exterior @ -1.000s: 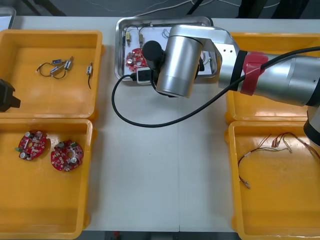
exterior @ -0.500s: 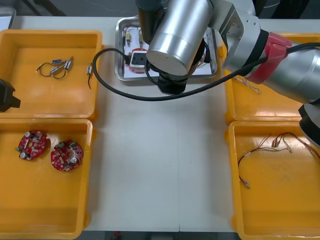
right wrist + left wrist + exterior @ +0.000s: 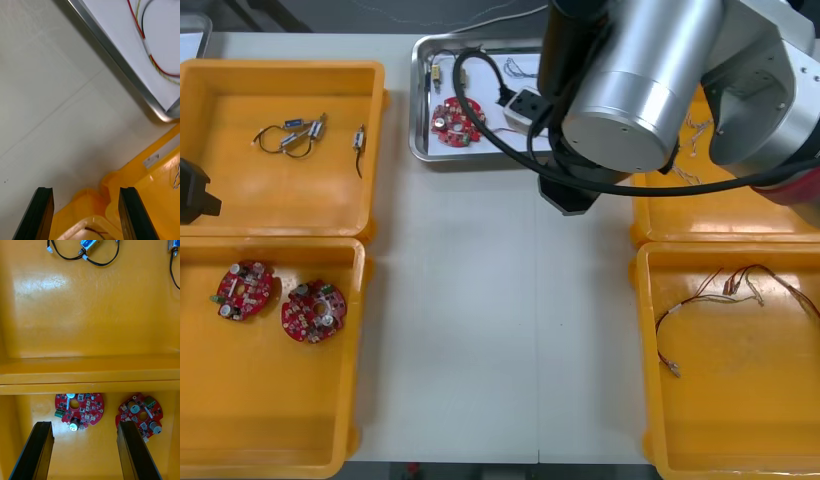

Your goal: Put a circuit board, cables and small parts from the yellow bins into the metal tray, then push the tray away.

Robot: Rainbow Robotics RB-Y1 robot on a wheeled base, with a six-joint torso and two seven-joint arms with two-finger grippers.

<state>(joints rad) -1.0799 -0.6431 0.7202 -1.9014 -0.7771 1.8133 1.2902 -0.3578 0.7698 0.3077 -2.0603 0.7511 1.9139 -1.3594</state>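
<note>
Compared with one second ago, the right arm (image 3: 650, 80) no longer covers the middle of the metal tray (image 3: 418, 110). It now lies across the tray's right part, and the right gripper (image 3: 85, 210) hangs over the bare table (image 3: 480, 330) just off the tray's near right corner, its fingers spread with nothing between them. The tray keeps its earlier place. The circuit board (image 3: 456, 120), half covered before, now lies fully exposed in the tray's left part. A small metal part (image 3: 436, 72) lies at the tray's far left corner, and a red and yellow cable (image 3: 150, 56) rests on the white floor near the tray's right corner. Left of the tray, the far left bin (image 3: 280, 68) holds small metal parts (image 3: 295, 135) with black leads. The near left bin (image 3: 270, 400) holds an outer board (image 3: 244, 288) and an inner board (image 3: 312, 310), lying apart. The left gripper (image 3: 84, 450) is parked well left of the tray above the wall between these two bins, its fingers apart and empty. Right of the tray, the near right bin (image 3: 720, 420) holds a second red and yellow cable (image 3: 720, 295). The arm hides the tray's right half and most of the far right bin (image 3: 660, 215). A thin pale cable (image 3: 692, 135) shows in that bin, but its kind cannot be made out.
</note>
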